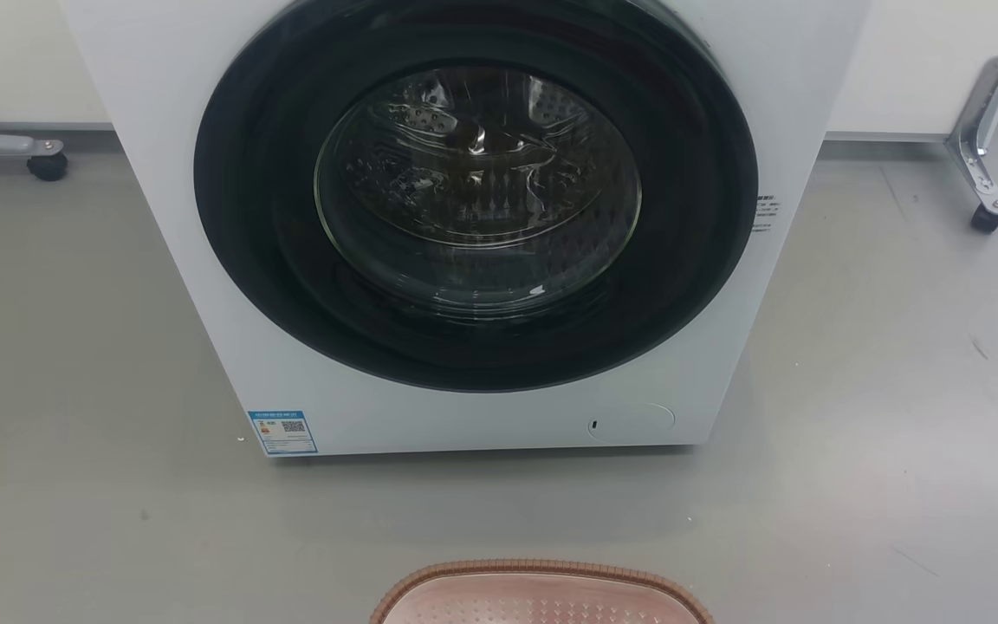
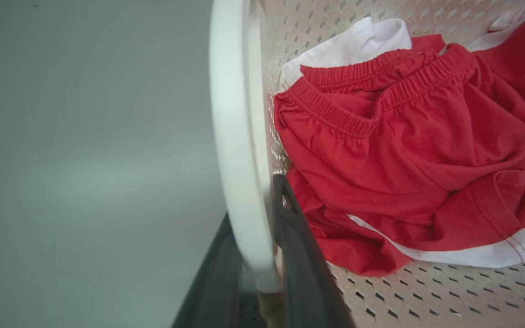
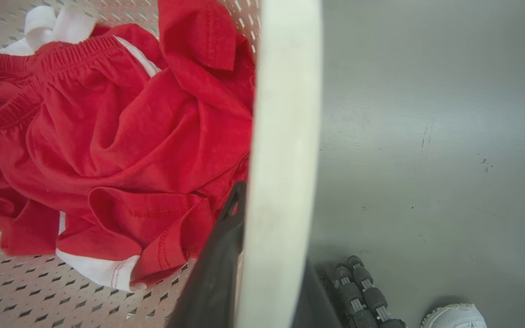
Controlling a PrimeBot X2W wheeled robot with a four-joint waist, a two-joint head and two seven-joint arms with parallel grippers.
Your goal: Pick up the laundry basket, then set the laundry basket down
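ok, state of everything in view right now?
Washer door: shut.
Laundry basket: loaded with red clothes; lifted or grounded, cannot tell.
Left gripper: fingers shut on left handle.
Right gripper: fingers shut on right handle.

The laundry basket [image 1: 542, 568] is cut by the bottom edge of the head view, and its near part is out of sight. The blue label [image 1: 283, 432] on the washer [image 1: 464, 420] is too small to read. In the right wrist view a white shoe [image 3: 455, 317] is cut at the corner.
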